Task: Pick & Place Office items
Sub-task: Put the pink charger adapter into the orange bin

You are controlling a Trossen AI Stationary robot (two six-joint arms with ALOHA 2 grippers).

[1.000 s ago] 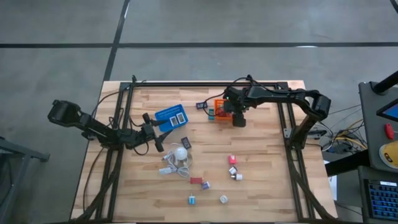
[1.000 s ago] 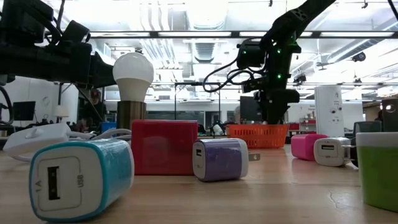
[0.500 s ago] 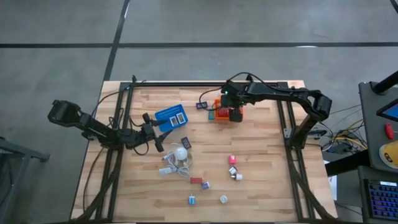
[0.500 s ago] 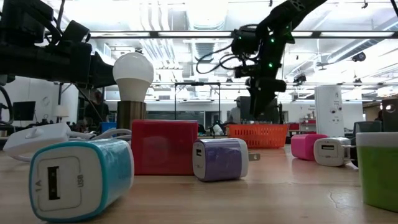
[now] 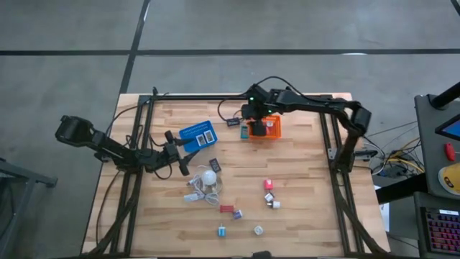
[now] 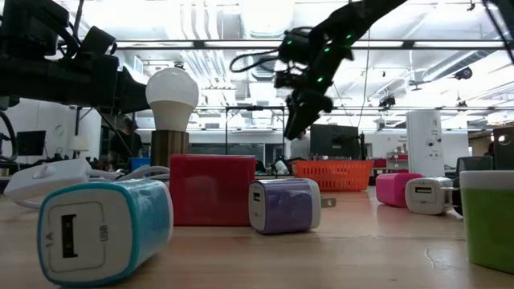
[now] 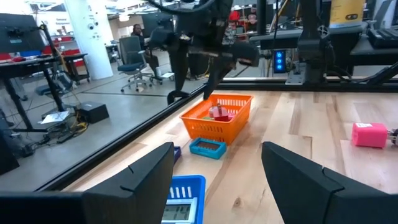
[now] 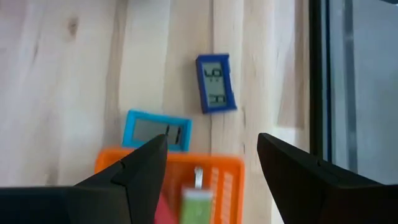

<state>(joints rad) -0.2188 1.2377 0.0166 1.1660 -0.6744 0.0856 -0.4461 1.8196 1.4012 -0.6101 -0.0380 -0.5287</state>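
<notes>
Small office items lie on the near part of the table: a pink block, a white cube, a red block, a teal piece and a dark flat rectangle. My right gripper hangs open, high over the left rim of the orange basket, which holds a green piece and a red one. Beyond its fingers lie a dark blue flat piece and a light blue one. My left gripper waits open near the blue basket.
A white bulb with its white cord rests mid-table beside the left gripper. Black frame rails run along the table's left, right and far sides. In the low view, chargers crowd the near edge.
My right gripper has risen from the near right side of the orange basket and swung toward the table's left and far edge, tipping as it went. It now hangs over the basket's left rim. The left arm and the items have stayed put.
</notes>
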